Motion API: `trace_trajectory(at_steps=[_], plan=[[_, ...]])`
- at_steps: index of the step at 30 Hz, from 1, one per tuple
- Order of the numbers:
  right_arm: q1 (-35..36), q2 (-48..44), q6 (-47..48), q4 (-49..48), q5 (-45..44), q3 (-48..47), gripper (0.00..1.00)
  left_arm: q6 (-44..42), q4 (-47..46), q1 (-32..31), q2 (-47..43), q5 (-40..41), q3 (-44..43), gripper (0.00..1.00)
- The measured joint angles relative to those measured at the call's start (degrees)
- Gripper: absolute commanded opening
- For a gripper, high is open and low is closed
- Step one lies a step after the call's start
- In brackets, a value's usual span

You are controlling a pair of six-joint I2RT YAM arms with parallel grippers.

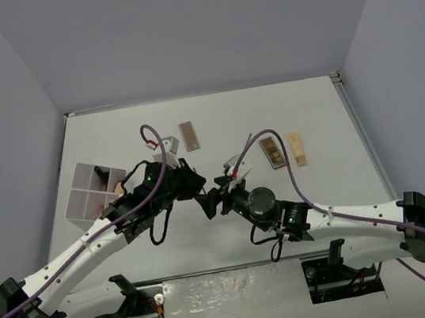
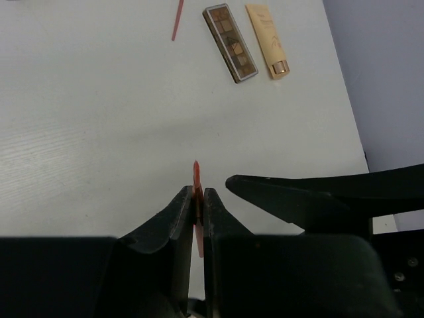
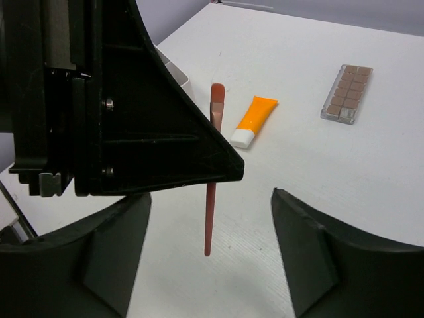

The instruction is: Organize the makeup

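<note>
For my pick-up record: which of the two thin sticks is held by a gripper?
The pinkish stick, clamped between the shut fingers of the left gripper. The other, red stick lies loose on the table near an eyeshadow palette.

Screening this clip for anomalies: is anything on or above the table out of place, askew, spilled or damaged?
Nothing spilled or damaged. One oddity: a thin reddish stick is off the table, pinched in the shut left end effector and hanging inside the open right end effector, apparently mid-handover.

Matt white table [image 2: 99,132]; smooth pink stick [image 3: 210,218]; glossy beige tube [image 2: 268,40].
</note>
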State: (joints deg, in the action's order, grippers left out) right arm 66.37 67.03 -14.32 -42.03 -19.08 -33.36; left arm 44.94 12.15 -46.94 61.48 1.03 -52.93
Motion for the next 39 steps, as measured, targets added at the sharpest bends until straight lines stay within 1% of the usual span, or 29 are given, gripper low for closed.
trace_trajectory(at_steps=[1,3,5,8,9,12,14,16,19,22,25,28,30,34,36,39], plan=[[0.0,-0.31,0.09,0.15,-0.08,0.01,0.82,-0.26,0.06,0.0,-0.03,0.62,0.0,0.0],[0.0,-1.16,0.31,0.67,-0.33,0.06,0.87,-1.11,0.69,0.0,-0.2,2.31,0.0,0.0],[0.0,-2.07,0.4,1.24,-0.88,0.09,0.89,-2.47,2.3,0.01,-0.67,5.21,-0.11,0.0],[0.0,-3.56,0.48,3.04,-2.22,0.17,0.94,-5.44,6.37,0.29,-2.23,11.71,-0.55,0.0],[0.0,-4.07,0.51,3.7,-2.7,0.24,0.97,-6.43,7.72,0.53,-2.9,13.93,-0.71,0.0],[-0.02,-5.55,0.53,5.16,-4.37,1.04,1.0,-10.76,11.63,3.81,-5.98,21.35,-0.78,0.0],[-0.1,-6.38,0.52,6.61,-5.41,1.57,1.0,-13.4,13.23,8.1,-8.24,24.47,-0.69,0.0],[-0.34,-6.97,0.51,7.85,-6.24,1.91,1.0,-16.21,13.83,13.98,-10.41,26.36,-0.38,0.0],[-0.85,-7.52,0.51,9.16,-6.77,2.14,1.0,-21.2,12.68,24.26,-13.23,27.31,2.03,0.0],[-1.62,-8.16,0.49,9.71,-7.11,2.83,1.0,-25.18,10.19,32.48,-14.12,27.64,5.41,0.0],[-2.36,-8.46,0.49,10.23,-7.11,3.31,1.0,-28.93,6.9,37.12,-12.77,26.96,7.96,0.0],[-3.17,-9.1,0.46,10.65,-7.05,3.95,1.0,-31.72,2.49,40.96,-10.39,23.95,10.53,0.0],[-3.77,-9.95,0.38,10.99,-7.05,4.54,1.0,-32.89,0.57,43.3,-8.46,22.75,11.53,0.03],[-5.33,-11.65,-0.12,11.86,-6.95,5.34,1.0,-34.04,-1.68,45.96,-5.11,21.62,12.49,0.16],[-6.62,-12.54,-0.5,12.68,-6.85,5.56,1.0,-34.32,-2.28,46.21,-4.36,21.44,12.82,0.3],[-8.69,-13.3,-1.13,13.64,-6.82,5.62,1.0,-34.44,-2.61,46.27,-4.16,21.26,13.18,0.41]])
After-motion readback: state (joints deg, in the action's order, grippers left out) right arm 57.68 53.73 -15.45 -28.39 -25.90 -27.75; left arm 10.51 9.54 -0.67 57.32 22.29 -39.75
